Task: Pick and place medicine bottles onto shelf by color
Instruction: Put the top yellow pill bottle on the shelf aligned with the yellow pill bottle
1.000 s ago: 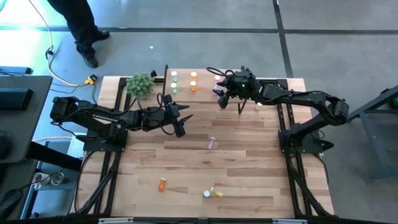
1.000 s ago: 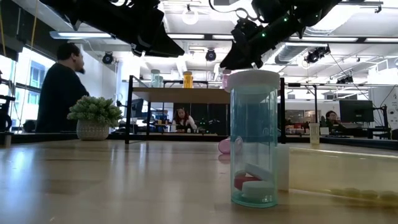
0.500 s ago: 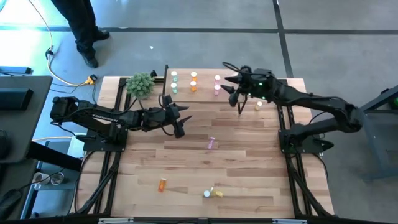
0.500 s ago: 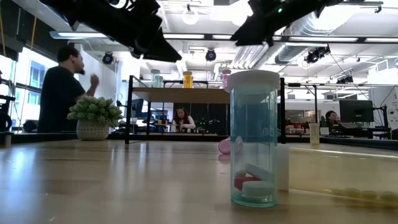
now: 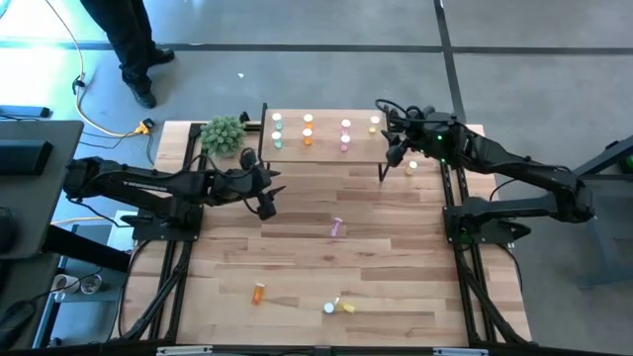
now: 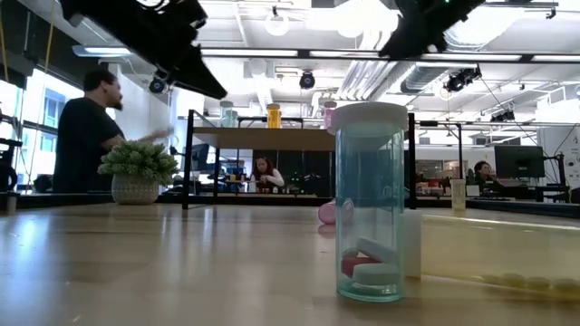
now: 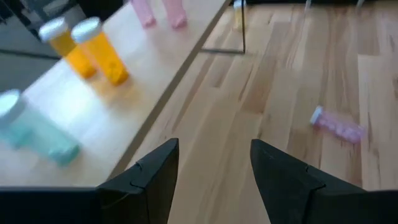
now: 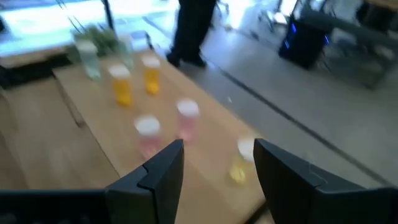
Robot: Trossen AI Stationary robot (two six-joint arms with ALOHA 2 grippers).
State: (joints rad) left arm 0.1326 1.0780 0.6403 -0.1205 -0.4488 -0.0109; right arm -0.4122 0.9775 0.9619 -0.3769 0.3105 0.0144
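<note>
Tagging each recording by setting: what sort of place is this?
Probably an open-plan robotics lab or workshop: exposed ceiling ducts, desks with monitors behind the wooden table, and a person standing nearby.

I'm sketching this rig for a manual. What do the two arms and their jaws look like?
Both arms are dark, near-black, slim and jointed, with thin black cables looping along them. The left arm bears pale lettering on its long link; the right arm shows a small green light near its wrist. Each gripper, left and right, ends in two flat, matte black, angular jaws.
</note>
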